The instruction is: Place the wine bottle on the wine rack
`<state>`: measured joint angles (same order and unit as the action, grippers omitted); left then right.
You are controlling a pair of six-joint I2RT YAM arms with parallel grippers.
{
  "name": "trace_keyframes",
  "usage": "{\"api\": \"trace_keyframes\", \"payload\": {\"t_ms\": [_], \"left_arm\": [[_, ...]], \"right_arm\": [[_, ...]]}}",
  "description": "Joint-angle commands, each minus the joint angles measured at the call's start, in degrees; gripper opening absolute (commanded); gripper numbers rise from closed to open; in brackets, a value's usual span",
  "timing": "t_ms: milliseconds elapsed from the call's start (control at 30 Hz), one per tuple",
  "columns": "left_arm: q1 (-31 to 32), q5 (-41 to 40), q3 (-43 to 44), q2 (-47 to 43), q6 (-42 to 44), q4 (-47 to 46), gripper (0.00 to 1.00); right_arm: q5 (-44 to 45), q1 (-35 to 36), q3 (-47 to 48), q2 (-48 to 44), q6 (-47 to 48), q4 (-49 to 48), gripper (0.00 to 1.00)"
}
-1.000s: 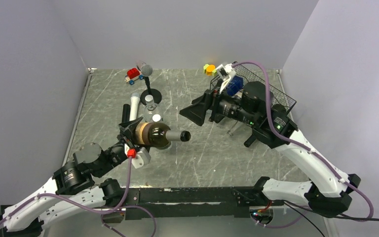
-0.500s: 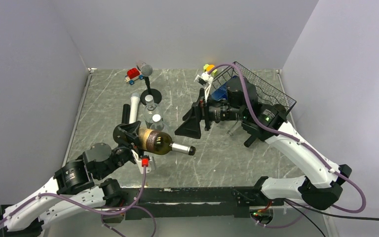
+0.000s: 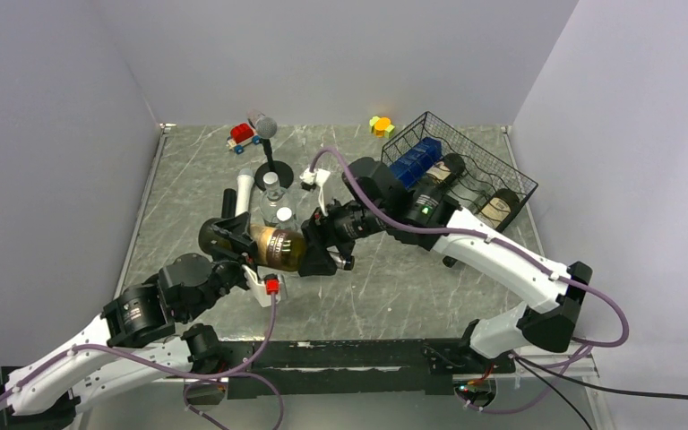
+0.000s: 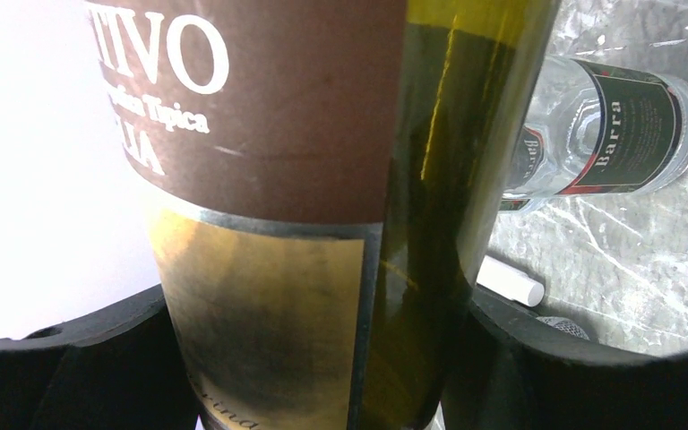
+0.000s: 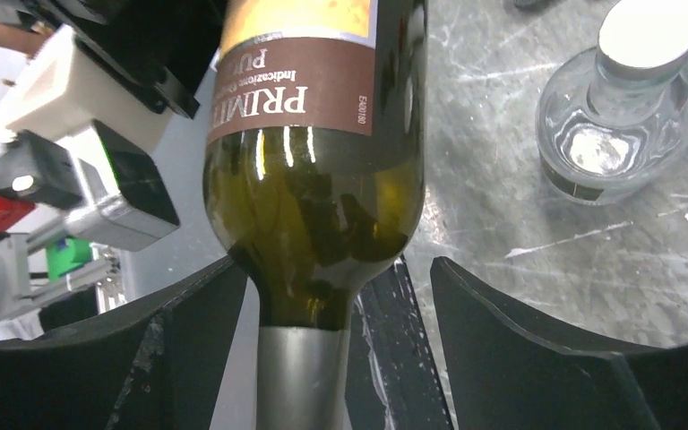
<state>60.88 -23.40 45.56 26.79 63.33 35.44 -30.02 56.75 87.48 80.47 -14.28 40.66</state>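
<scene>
- The bench (image 3: 394, 278) is a grey, stone-patterned slab crossed by pale scratches. A thin metal strip runs along its left edge.
- Plain, pale lilac-grey walls (image 3: 340, 63) close it in at the back and on both sides.
- A black rail (image 3: 349, 354) runs along the near edge and carries the two arm bases.
- The wine rack (image 3: 502, 164), made of black wire, sits at the far right corner, close to the right wall. It holds blue pieces (image 3: 415, 161) and two dark bottles (image 3: 443, 170).
- The wine bottle (image 3: 278, 248) is left of centre, well apart from the rack. It lies nearly level, with its neck pointing right.
- The left jaws are pinching the wine bottle at its labelled body. In the left wrist view the dark green glass and brown label (image 4: 322, 179) fill the space between the pads.
- The right jaws are spread on either side of the bottle's neck. In the right wrist view there is open space beside the foil-covered neck (image 5: 303, 376).
- Two clear bottles (image 3: 273, 193) with pale caps stand just behind the wine bottle.
- A white tube (image 3: 245, 193) lies beside them.
- Further back are a microphone on a round black stand (image 3: 264, 125) and a red toy car (image 3: 244, 134).
- A small yellow-orange toy (image 3: 380, 125) sits by the back wall, near the rack.
</scene>
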Motion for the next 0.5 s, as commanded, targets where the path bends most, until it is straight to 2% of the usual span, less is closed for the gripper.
{"api": "trace_keyframes", "payload": {"t_ms": [0, 167, 267, 367, 467], "left_arm": [[-0.05, -3.92, 4.11, 0.80, -1.23, -5.95, 0.01], [-0.04, -5.93, 4.79, 1.54, -4.10, -6.59, 0.01], [-0.06, -5.61, 5.91, 1.81, -5.91, -5.87, 0.01], [-0.06, -6.53, 6.15, 1.78, -6.93, -6.28, 0.01], [-0.06, -7.24, 6.87, 1.87, -8.65, -6.36, 0.01]], "right_arm": [[4.40, 2.69, 4.62, 2.04, 4.36, 4.90, 0.79], [7.73, 4.81, 5.83, 4.23, 5.58, 6.95, 0.71], [8.01, 5.24, 5.89, 4.67, 5.43, 6.63, 0.58], [8.67, 5.59, 6.21, 5.01, 5.31, 6.70, 0.36], [9.11, 5.88, 5.81, 4.69, 6.17, 5.91, 0.05]]}}
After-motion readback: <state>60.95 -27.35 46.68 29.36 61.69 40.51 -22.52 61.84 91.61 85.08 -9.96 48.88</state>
